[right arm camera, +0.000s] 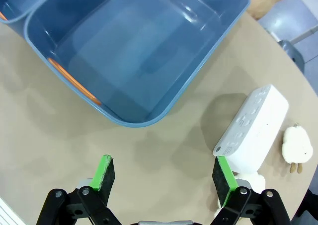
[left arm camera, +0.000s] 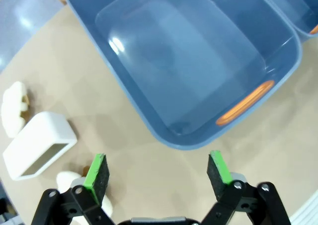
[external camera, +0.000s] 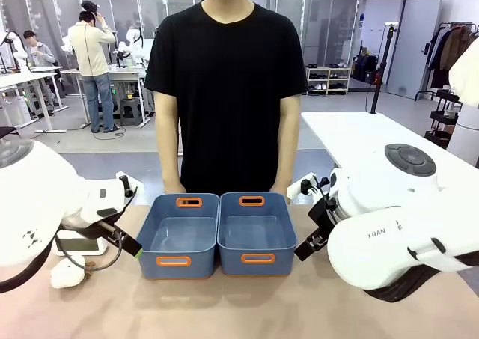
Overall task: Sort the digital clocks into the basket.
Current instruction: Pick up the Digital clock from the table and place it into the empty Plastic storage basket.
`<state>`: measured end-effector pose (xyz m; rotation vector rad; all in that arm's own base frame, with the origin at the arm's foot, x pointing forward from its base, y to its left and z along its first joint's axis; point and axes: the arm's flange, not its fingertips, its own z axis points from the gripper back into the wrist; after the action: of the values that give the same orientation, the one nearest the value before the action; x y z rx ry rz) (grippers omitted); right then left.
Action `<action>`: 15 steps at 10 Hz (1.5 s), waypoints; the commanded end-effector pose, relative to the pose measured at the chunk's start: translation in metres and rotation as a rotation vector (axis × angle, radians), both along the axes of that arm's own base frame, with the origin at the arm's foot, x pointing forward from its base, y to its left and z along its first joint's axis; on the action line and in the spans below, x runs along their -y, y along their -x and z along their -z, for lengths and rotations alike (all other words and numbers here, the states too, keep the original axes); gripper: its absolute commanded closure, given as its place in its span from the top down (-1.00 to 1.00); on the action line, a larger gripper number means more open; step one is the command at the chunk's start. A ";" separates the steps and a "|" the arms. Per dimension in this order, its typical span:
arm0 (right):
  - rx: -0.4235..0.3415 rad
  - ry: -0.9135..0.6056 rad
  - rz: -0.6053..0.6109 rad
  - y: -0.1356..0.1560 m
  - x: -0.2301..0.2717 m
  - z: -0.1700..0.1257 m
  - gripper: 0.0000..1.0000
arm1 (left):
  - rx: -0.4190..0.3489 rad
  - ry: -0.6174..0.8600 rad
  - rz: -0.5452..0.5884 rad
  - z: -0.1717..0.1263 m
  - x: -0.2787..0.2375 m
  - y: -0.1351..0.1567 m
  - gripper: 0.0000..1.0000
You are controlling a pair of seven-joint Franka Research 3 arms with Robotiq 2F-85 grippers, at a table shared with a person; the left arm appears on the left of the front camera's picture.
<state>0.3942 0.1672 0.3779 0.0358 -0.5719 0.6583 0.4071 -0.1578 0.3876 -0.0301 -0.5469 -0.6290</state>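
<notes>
As right pincer [right arm camera: 162, 161] gapes, clock [right arm camera: 253, 126] just beside

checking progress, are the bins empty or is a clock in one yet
Both empty: left bin and right bin show bare floors. A clock lies outside them.

Left bin [external camera: 196, 265] beside right bin [external camera: 232, 263], first clock [external camera: 77, 243] and plush [external camera: 67, 273] left of them — second clock [right arm camera: 253, 128], second plush [right arm camera: 296, 148] right.
</notes>
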 end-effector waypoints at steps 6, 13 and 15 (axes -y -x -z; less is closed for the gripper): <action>-0.401 -0.695 -0.131 -0.026 0.139 -0.071 1.00 | -0.288 0.693 0.124 -0.087 -0.141 -0.016 1.00; -0.187 -1.238 0.156 0.106 0.401 -0.019 1.00 | -0.008 1.122 -0.066 -0.036 -0.396 0.151 1.00; -0.126 -1.271 0.235 0.118 0.420 -0.016 1.00 | 0.071 1.157 -0.178 -0.031 -0.422 0.172 1.00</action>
<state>0.2610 -0.2626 0.3952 1.1680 -0.7345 -0.0281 0.2235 0.2670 0.4173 -1.0291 -0.8803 -0.0851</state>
